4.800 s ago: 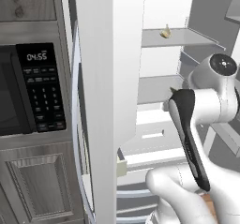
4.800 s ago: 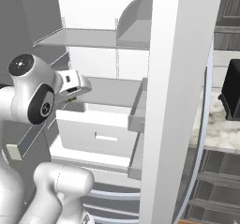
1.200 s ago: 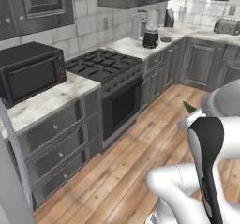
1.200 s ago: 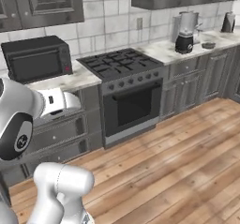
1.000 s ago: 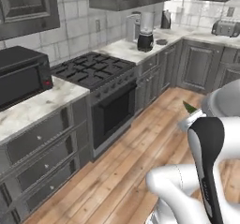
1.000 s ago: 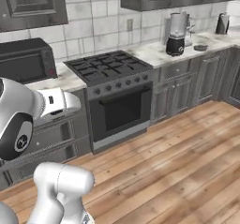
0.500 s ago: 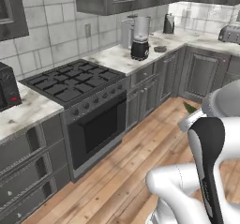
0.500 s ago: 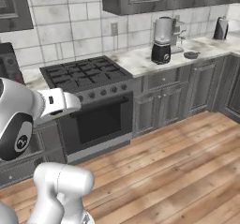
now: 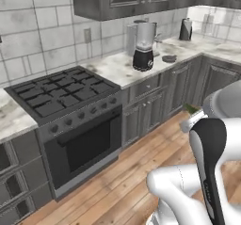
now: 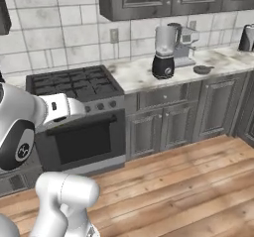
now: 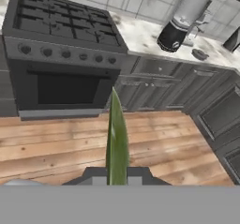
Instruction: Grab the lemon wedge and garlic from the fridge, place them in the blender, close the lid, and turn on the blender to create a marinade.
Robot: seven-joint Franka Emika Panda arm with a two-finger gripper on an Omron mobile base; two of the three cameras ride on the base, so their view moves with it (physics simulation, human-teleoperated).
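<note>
At the left of the hand view, a black gas range with a dark oven door (image 11: 61, 17). Right of it, across a marbled white table (image 11: 140, 38) in the upper right of the frame, the blender with a rounded black base and a clear grey jar (image 11: 180, 24), standing upright. Just right of that, flat on the same table and apart from the jar, the round dark grey lid (image 11: 200, 55).

At the bottom middle of the hand view, the end effector (image 11: 117, 176), nearly closed and pinching a thin green-yellow wedge (image 11: 116, 134), judged to be the lemon wedge seen edge-on. Long axis of the wedge straight up the frame, aimed at the cabinets between range and blender. So: blender ahead of the end effector, up and to the right, well apart, with wooden floor between. Jar top apparently bare, so free to take the wedge from above.

Same order in the left base view: range (image 9: 61, 90) at left, blender (image 9: 143, 47) upper middle, lid (image 9: 168, 58) just to its right.

Against half a second ago: whole picture shifted, so a move of the base and not of the things. Range further left, blender larger and nearer the centre. Against several seconds ago: open fridge shelves then, range and table now.
</note>
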